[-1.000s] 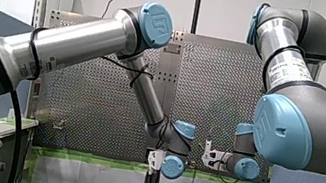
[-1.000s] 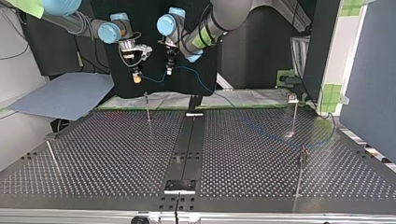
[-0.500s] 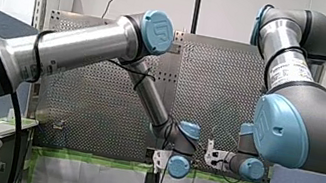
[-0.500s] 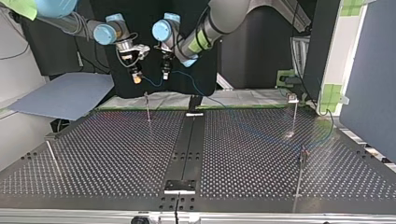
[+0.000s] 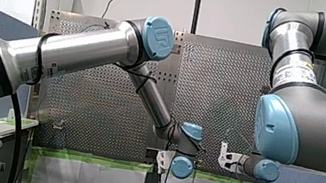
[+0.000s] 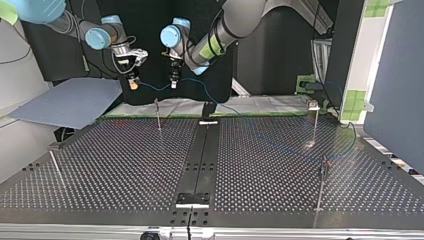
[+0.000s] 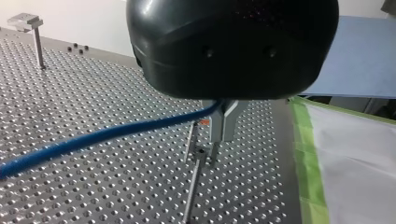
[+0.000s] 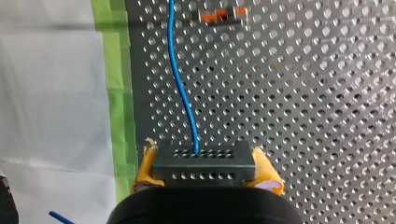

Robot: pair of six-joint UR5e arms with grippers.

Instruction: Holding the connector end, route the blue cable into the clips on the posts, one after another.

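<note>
Between right end effector (image 8: 204, 170) yellow pads (image 8: 267, 171): dark perforated connector block (image 8: 204, 161) clenched; thin blue cable (image 7: 107, 135) pinched by left end effector (image 7: 223, 123) over slim metal post (image 7: 192, 186). Best: lower taut, straight into clip (image 7: 200, 152).

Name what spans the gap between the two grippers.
A sagging stretch of blue cable, from my right gripper to my left gripper, in the top view.

A UR logo marks my left arm's blue cap (image 5: 159, 37).

Front: behind arms (image 5: 81, 52). Top: opposite, facing them. 2 wrist cams close; table (image 6: 125, 165) shared.
</note>
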